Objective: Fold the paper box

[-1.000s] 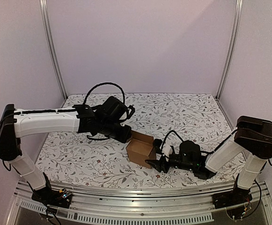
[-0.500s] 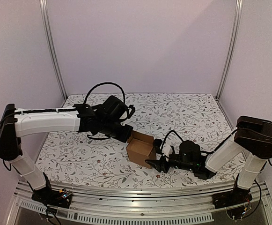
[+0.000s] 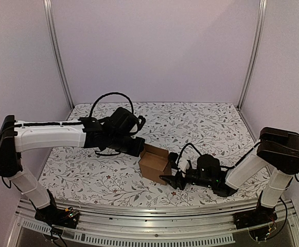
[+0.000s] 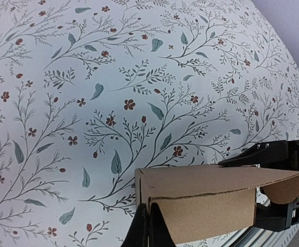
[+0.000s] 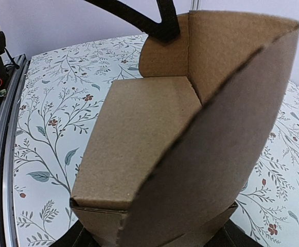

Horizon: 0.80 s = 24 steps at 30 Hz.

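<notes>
Near the front edge, the right pincer lies low over the floral desk. Its jaws are spread around the right side of the paper box and pressed to its walls, gripping it. The box sits mid-desk, plain brown, one flap raised at the back. Just behind, at its far left corner, the left pincer is closed tight; whether it pinches cardboard, cannot tell.

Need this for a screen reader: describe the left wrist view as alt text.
A brown paper box sits low in frame on a floral tablecloth, its rounded flap at right. The left end effector, shut, meets its left corner; the right end effector straddles its right end.
</notes>
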Motion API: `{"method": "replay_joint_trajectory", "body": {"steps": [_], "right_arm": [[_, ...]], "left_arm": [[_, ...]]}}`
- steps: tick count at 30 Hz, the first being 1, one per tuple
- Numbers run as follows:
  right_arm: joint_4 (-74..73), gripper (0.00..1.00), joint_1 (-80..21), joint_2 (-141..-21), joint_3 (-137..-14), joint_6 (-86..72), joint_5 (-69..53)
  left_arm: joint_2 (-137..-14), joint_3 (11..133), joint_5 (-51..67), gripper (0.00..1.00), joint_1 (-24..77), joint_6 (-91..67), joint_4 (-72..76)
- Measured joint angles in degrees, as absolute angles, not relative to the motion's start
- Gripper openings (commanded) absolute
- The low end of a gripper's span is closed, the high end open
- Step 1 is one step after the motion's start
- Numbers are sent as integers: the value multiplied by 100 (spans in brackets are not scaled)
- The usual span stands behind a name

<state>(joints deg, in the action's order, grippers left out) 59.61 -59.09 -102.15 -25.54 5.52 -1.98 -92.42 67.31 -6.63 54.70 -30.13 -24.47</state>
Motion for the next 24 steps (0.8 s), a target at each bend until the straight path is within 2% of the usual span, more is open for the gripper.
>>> {"method": "replay_joint_trajectory", "body": {"steps": [11, 17, 24], "right_arm": [[5964, 48, -5909, -10250, -2589, 537, -163], [5955, 59, -5916, -10252, -2598, 493, -106], [5865, 78, -5920, -10252, -2622, 456, 84]], "left_arm": [[-9083, 6403, -825, 0, 5577, -3190, -2163], [-9026, 6226, -974, 0, 5669, -3312, -2012], [-9000, 6156, -1094, 0, 5747, -3400, -2005]]}}
